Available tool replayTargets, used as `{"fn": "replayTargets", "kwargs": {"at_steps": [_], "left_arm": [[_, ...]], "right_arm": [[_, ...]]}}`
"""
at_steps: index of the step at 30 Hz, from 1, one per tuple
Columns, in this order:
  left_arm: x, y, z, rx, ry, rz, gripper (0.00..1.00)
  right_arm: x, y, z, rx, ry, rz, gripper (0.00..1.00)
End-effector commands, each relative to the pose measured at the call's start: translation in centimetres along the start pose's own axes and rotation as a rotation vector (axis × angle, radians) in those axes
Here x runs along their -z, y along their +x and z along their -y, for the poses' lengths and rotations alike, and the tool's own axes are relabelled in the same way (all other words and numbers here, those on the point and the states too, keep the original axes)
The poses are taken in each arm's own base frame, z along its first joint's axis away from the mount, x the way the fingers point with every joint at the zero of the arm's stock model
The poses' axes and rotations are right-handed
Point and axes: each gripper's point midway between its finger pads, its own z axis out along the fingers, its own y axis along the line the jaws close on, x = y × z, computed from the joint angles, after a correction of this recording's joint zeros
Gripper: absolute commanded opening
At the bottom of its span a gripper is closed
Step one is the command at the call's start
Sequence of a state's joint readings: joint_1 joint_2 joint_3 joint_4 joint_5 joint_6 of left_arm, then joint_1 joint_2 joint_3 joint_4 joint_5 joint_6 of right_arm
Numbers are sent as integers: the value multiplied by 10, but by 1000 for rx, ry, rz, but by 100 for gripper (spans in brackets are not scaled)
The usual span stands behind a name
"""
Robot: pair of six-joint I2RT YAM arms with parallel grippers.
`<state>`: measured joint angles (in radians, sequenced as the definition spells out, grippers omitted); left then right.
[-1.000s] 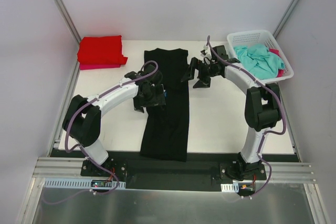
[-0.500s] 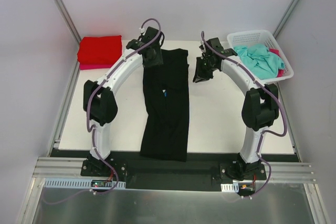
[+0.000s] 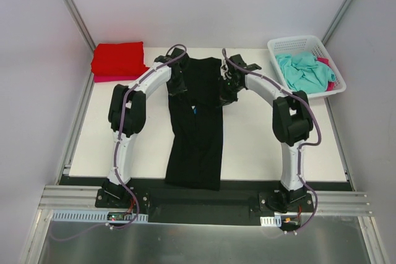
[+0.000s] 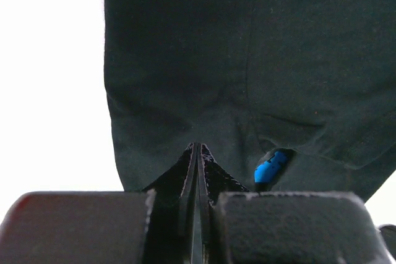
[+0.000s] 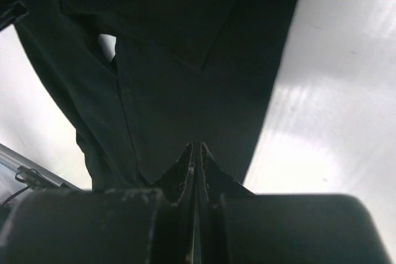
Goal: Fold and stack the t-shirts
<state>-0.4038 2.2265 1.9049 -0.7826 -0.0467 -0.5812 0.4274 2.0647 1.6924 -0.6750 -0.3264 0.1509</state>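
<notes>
A black t-shirt [image 3: 197, 140] lies as a long narrow strip down the middle of the table, with a bit of blue print [image 3: 195, 110] showing at a fold. My left gripper [image 3: 178, 85] is at its far left edge and my right gripper [image 3: 226, 94] at its far right edge. In the left wrist view the left gripper [image 4: 198, 148] is shut, its tips pinching black cloth [image 4: 185, 60] beside the blue patch [image 4: 271, 168]. The right gripper [image 5: 195, 145] is likewise shut on black cloth [image 5: 185, 60]. A folded red t-shirt [image 3: 117, 59] rests on a pink one [image 3: 114, 78] at the far left.
A white mesh basket [image 3: 297, 42] stands at the far right corner and holds a crumpled teal t-shirt [image 3: 303, 69] and a pink one [image 3: 325, 62]. White walls with metal posts enclose the table, and bare white tabletop [image 3: 272, 134] flanks the black strip.
The left arm reached up toward the far end of the black t-shirt, while the right arm moved only a little. Both grippers went from open to shut near its left and right edges.
</notes>
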Motion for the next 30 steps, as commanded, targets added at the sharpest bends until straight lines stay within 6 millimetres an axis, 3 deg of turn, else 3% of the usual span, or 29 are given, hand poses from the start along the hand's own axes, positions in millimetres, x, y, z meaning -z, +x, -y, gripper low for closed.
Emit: {"fn": "replayTargets", "kwargs": {"at_steps": [1, 9, 18, 24, 30], "left_arm": [[-4, -7, 6, 19, 47, -2, 0], [-30, -13, 10, 34, 87, -46, 0], [-60, -23, 11, 79, 131, -80, 0], [-65, -43, 7, 123, 187, -77, 0], [-59, -65, 15, 138, 240, -39, 0]], "right_arm": [[-17, -3, -35, 0, -103, -28, 1], [-43, -2, -42, 15, -118, -60, 1], [-59, -23, -37, -14, -129, -82, 1], [-61, -46, -30, -77, -188, -73, 1], [-68, -66, -11, -125, -207, -58, 1]]}}
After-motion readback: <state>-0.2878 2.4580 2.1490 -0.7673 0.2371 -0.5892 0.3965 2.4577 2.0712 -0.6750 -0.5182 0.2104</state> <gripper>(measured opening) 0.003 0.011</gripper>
